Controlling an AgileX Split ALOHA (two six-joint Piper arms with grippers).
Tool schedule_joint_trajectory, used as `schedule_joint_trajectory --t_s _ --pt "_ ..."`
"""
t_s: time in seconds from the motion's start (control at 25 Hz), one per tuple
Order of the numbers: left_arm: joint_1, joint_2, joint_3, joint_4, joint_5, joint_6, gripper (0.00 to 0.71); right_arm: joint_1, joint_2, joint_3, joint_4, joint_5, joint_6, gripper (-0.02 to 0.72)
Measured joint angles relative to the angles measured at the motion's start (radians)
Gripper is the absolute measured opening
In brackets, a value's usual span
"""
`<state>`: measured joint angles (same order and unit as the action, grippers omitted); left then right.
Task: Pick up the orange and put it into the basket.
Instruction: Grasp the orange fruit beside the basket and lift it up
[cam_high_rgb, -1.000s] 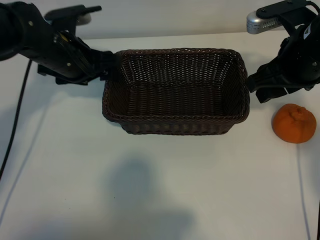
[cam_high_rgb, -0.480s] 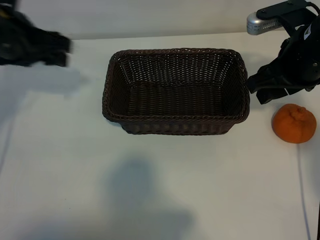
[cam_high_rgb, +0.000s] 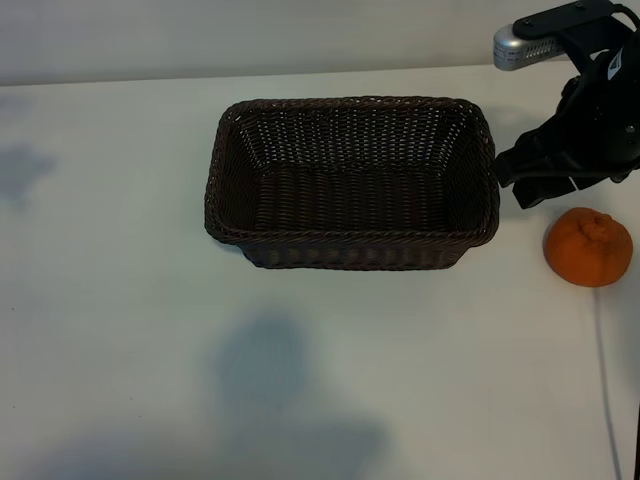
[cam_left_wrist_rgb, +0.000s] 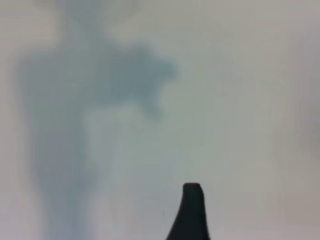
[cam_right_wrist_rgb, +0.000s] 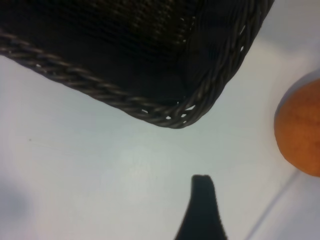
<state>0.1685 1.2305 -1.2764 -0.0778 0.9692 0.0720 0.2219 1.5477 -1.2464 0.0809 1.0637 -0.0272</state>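
Note:
The orange (cam_high_rgb: 588, 246) lies on the white table to the right of the basket (cam_high_rgb: 350, 237), which has nothing in it. My right gripper (cam_high_rgb: 520, 180) hovers just off the basket's right end, behind the orange and apart from it. It is open and holds nothing. In the right wrist view one dark fingertip (cam_right_wrist_rgb: 201, 185) shows over bare table, with the basket's corner (cam_right_wrist_rgb: 170, 117) ahead and the orange (cam_right_wrist_rgb: 300, 130) off to one side. My left arm is out of the exterior view. Its wrist view shows one fingertip (cam_left_wrist_rgb: 192, 192) over bare table.
A silver fitting (cam_high_rgb: 520, 45) on the right arm sticks out above the table's back right. A cable's thin shadow (cam_high_rgb: 603, 380) runs along the table's right side in front of the orange. Arm shadows fall on the table (cam_high_rgb: 290, 390).
My left arm has swung away from the basket's left end and out of the exterior view to the left. The right arm, the orange and the basket have stayed put.

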Motion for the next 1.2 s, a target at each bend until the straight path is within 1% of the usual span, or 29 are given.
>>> schedule_joint_trajectory --t_s 0.08,0.2,0.36,0.6,0.72,0.8,0.88,1.0,1.08,1.2 --pt "0.0 -0.065 0.001 -0.014 0.027 0.003 0.612 0.0 0.0 0.0 0.0 0.0 0.0 0.541" --pt "0.0 -0.204 0.026 -0.023 0.033 0.011 0.601 0.0 0.0 0.0 0.0 0.0 0.0 0.541" --pt "0.0 -0.448 0.119 -0.028 0.038 0.013 0.596 0.0 0.0 0.0 -0.003 -0.003 0.0 0.541" --pt "0.0 -0.79 0.378 -0.028 0.033 0.011 0.596 0.0 0.0 0.0 -0.003 -0.015 0.0 0.541" --pt "-0.005 -0.906 0.513 -0.028 -0.003 0.008 0.596 0.0 0.0 0.0 -0.003 -0.027 0.0 0.541" --pt "-0.036 -0.943 0.589 -0.028 -0.001 0.008 0.596 0.0 0.0 0.0 -0.003 -0.037 0.0 0.541" --pt "-0.089 -0.975 0.652 -0.023 0.015 0.008 0.596 0.0 0.0 0.0 -0.003 -0.045 0.0 0.541" --pt "-0.146 -1.045 0.699 0.001 0.037 0.008 0.596 0.0 0.0 0.0 -0.003 -0.046 0.0 0.541" --pt "-0.159 -1.105 0.707 0.018 0.049 0.008 0.596 0.0 0.0 0.0 -0.003 -0.046 0.0 0.541" --pt "-0.161 -1.191 0.708 0.031 0.069 0.007 0.596 0.0 0.0 0.0 -0.003 -0.046 0.0 0.541"
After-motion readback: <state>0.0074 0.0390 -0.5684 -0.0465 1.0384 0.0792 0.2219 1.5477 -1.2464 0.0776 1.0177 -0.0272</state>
